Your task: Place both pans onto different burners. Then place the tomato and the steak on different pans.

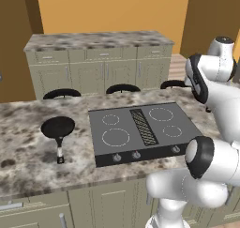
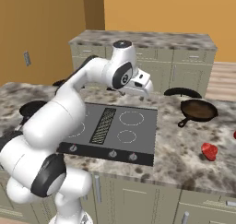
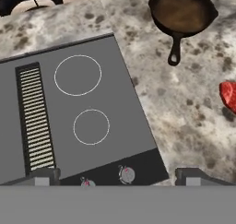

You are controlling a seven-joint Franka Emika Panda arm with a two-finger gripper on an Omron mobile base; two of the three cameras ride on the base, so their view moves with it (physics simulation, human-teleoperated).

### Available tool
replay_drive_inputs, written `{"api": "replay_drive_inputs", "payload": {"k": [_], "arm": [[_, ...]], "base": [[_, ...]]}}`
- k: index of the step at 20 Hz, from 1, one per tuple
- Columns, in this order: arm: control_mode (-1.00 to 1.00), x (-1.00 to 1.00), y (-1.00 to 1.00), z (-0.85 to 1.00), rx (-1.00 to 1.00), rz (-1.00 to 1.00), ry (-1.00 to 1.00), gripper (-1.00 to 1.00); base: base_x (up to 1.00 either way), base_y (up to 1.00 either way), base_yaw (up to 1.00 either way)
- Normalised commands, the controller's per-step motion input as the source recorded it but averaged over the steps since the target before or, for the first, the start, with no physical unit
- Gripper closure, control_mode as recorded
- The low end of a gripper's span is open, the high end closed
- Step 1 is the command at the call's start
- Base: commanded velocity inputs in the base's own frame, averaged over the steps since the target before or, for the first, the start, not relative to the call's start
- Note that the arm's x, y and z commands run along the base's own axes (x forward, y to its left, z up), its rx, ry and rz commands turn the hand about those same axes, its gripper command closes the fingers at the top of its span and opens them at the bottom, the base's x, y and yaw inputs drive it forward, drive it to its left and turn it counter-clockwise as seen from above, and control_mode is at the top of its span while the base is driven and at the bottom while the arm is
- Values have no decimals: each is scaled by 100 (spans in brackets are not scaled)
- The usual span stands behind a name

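Marble tabletop (image 3: 184,121), cooktop (image 3: 124,126) below released jaws (image 3: 117,176). Brown pan (image 3: 183,12) ahead, right of jaws: rigid, likely heavy; best gripped at handle (image 3: 175,48). Steak (image 3: 229,95) farther right.

walls (image 1: 112,9): orange | back cabinets (image 1: 101,70): grey-green, marble top | island counter (image 1: 23,138): marble | floor (image 2: 223,78): wood

Rendered home kitchen. Mottled stone counter (image 1: 28,147) with inset dark cooktop (image 1: 140,128), ringed burners (image 1: 116,137), ribbed grill strip (image 1: 143,126), knobs (image 1: 136,154). Grey-green cabinets (image 1: 93,74) behind; orange walls (image 1: 112,9). Dark curved shapes (image 1: 123,88) beyond, possibly stools.
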Motion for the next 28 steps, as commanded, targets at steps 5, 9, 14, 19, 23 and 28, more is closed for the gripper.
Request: {"api": "replay_drive_inputs", "payload": {"k": [5,9,14,19,23,28], "arm": [[-100,10,-74,0,0,-12,8,-100],[-100,9,-74,-10,0,-7,5,-100],[-100,17,-49,-46,0,-1,0,-100],[-100,31,-21,-30,0,-3,0,-100],[-100,26,-21,-24,0,-2,0,-100],[-100,27,-27,-32,1,-1,0,-100]], "base": [[0,0,0],[0,0,0],[0,0,0],[0,0,0],[0,0,0],[0,0,0]]}}
